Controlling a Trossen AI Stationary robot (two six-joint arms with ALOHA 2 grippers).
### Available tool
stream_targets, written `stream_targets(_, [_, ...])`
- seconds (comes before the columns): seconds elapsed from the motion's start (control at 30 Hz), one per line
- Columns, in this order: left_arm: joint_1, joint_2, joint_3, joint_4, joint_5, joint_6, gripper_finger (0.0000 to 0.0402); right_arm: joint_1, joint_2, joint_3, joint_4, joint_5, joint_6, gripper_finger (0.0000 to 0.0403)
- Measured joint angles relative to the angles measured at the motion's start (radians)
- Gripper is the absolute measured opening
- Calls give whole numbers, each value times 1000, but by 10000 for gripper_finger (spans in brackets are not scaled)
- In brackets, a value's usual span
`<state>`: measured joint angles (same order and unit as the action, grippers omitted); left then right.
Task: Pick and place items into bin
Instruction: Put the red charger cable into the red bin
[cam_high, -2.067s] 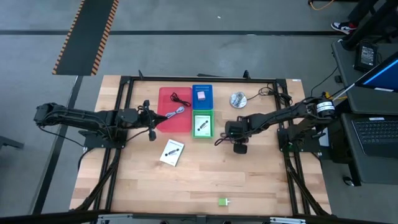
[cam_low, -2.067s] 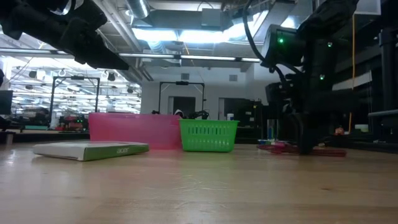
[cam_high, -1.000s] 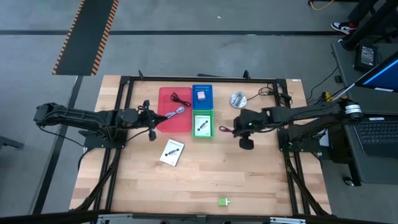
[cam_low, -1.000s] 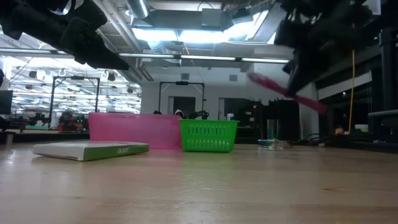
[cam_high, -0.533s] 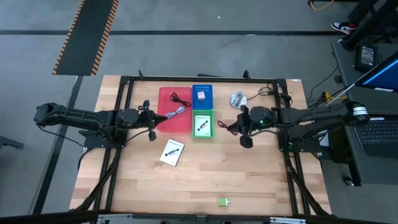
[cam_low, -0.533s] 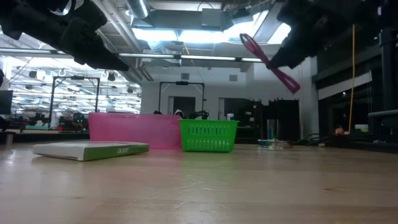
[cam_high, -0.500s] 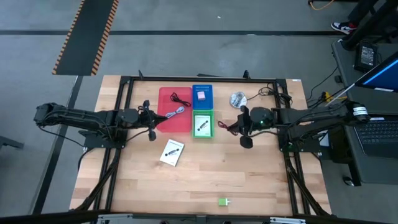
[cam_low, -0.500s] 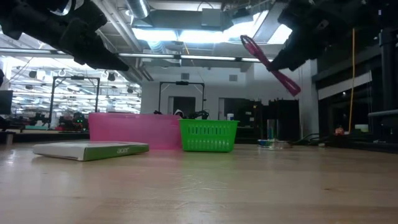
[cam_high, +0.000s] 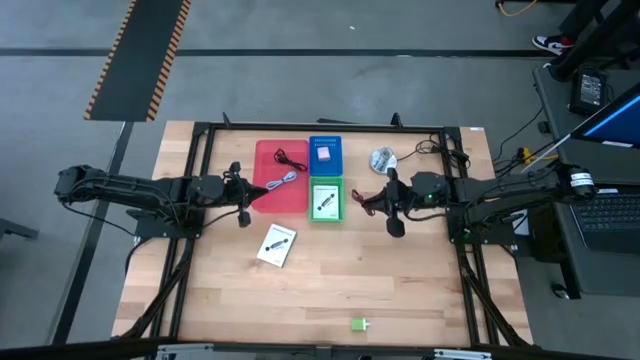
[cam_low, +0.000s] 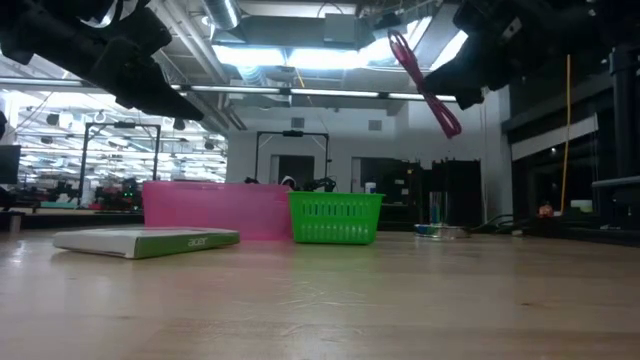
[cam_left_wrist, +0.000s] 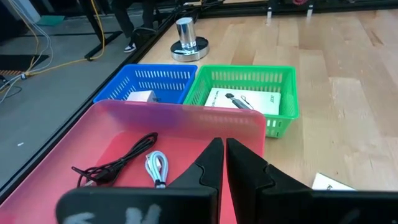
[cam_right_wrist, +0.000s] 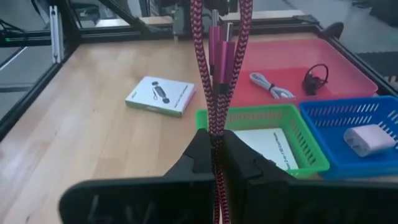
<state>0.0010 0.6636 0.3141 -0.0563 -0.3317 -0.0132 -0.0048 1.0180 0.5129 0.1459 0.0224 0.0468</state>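
My right gripper (cam_high: 386, 199) is shut on a dark red braided cable (cam_right_wrist: 214, 74), high above the table just right of the green basket (cam_high: 326, 200). The low view shows the cable (cam_low: 425, 75) slanting in the air. My left gripper (cam_high: 246, 196) is shut on nothing and hovers at the left edge of the red tray (cam_high: 280, 165), which holds a grey-blue cable (cam_left_wrist: 155, 168) and a black cable (cam_left_wrist: 115, 163). One white card (cam_high: 325, 201) lies in the green basket. Another white card (cam_high: 277, 244) lies flat on the table. A tiny green block (cam_high: 358, 324) sits near the near edge. My right gripper pinches the folded cable, several strands together (cam_right_wrist: 215, 134), between its two fingers (cam_right_wrist: 198, 152). The fingers point about level toward the table's left. The strands run across the fingertips and stick out above and below them, with the looped end (cam_low: 400, 45) highest. The cable is lifted clear.
A blue basket (cam_high: 326, 155) with a small white and pink block (cam_right_wrist: 370, 137) stands behind the green one. The round silver disc (cam_high: 382, 159) sits just right of the baskets. Black frame rails edge the table. Bare wood lies between the card and the green block.
My right gripper has risen and moved toward the table's left, closer to the green basket, and is now shut on the dark red cable. The cable has gone up with it and tipped from a shallow slant to a steeper one.
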Motion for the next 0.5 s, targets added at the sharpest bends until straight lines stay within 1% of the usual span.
stream_targets(0.27, [0,0,0,0,0,0,15,1,6,0,61,20,31,0])
stream_targets(0.37, [0,0,0,0,0,0,15,1,31,0,106,21,31,0])
stream_targets(0.5, [0,0,0,0,0,0,15,-3,99,4,176,21,52,0])
